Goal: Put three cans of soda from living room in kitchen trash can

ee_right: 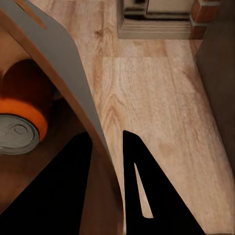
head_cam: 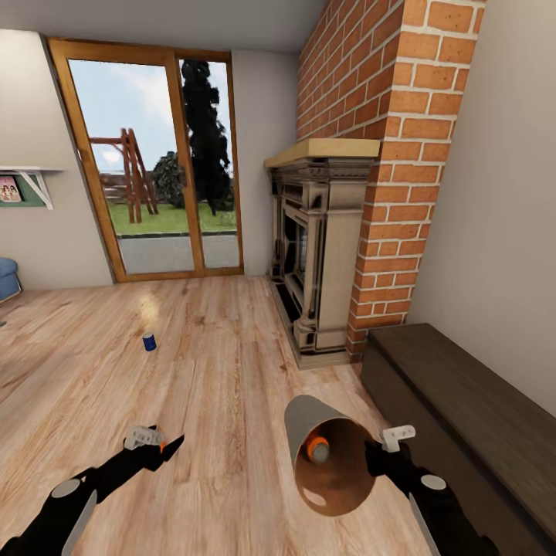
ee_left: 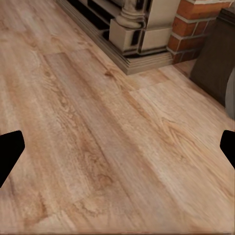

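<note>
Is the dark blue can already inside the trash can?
No, the dark blue can stands on the wood floor, far from the trash can.

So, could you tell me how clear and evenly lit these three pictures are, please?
Head view: sharp, with a bright sheen on the floor just beyond the blue can, and straight edges bowing from a wide lens. Left wrist view: soft throughout, planks slightly blurred, left hand fingertips plain black. Right wrist view: the bin wall and the right hand fingers are close and featureless, hardly shaded.

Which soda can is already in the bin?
The orange can, lying inside the tilted bin that the right tool grips by its rim. The blue can stands alone on the floor, farther off.
</note>
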### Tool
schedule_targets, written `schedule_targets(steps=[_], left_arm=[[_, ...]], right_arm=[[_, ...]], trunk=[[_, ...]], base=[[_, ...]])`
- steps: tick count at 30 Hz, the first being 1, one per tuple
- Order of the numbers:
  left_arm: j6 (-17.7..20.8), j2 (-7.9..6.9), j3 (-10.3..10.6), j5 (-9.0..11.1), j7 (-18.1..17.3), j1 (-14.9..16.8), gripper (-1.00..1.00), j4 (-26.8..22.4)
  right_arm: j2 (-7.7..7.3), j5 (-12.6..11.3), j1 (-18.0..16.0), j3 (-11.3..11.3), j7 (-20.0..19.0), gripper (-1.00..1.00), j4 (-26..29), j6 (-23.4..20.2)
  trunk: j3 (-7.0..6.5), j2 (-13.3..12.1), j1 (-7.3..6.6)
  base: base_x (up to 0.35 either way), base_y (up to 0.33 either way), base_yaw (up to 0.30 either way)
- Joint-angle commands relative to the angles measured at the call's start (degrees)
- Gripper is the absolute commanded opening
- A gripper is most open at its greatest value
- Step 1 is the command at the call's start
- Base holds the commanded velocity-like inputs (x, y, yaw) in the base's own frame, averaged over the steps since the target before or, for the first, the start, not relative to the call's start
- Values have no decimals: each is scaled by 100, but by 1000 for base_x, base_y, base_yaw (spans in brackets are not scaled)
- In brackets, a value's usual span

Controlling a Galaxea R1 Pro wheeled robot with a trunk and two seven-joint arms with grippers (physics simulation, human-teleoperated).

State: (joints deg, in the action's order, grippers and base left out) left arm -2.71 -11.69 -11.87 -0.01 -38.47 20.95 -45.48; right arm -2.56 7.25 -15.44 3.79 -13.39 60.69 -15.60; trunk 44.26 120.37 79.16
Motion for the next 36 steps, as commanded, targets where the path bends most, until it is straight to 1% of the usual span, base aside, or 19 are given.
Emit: schedule_targets(steps=[1,7,11,17,22,23,26,27,30,33,36], left_arm=[[-1,0,-2,1,2,-23,100,2],[-1,0,-7,-6,66,-54,100,10],[3,0,-18,-7,283,-61,100,36],[-5,-3,-27,4,639,-64,100,211],[-46,-7,-46,17,939,-64,100,274],[-55,-8,-51,34,1052,-64,100,281],[-63,-8,-60,51,1218,-64,100,288],[-66,-8,-67,50,1405,-64,100,293],[-69,-8,-67,50,1627,-64,100,298],[-70,-8,-65,46,1791,-64,100,301],[-67,-8,-61,44,1844,-64,100,302]], right_arm=[[1,-57,-3,7,-19,-100,-111,91],[-4,-57,-3,20,-22,-100,-419,239],[-7,-57,-2,19,-17,-100,-566,286],[-5,-57,-2,28,-13,-100,-669,347],[-1,-57,-2,115,-14,-100,-768,366],[0,-56,-2,136,-14,-100,-800,369],[-1,-55,-2,158,-15,-100,-837,371],[-7,-53,-2,166,-15,-100,-854,372],[-12,-53,-2,174,-12,-100,-868,373],[-14,-50,-2,176,-12,-100,-882,373],[-15,-53,-2,176,-13,-100,-887,375]], trunk=[[-1,1,-1],[-1,1,-1],[-1,1,-1],[-1,1,-1],[-1,1,-1],[-1,1,-1],[-1,1,-1],[-1,1,-1],[-1,1,-1],[-1,1,-1],[-1,1,-1]], base=[[0,0,0],[0,0,0],[0,0,0],[0,0,0],[0,0,0],[0,0,0],[0,0,0],[0,0,0],[0,0,0],[0,0,0],[0,0,0]])
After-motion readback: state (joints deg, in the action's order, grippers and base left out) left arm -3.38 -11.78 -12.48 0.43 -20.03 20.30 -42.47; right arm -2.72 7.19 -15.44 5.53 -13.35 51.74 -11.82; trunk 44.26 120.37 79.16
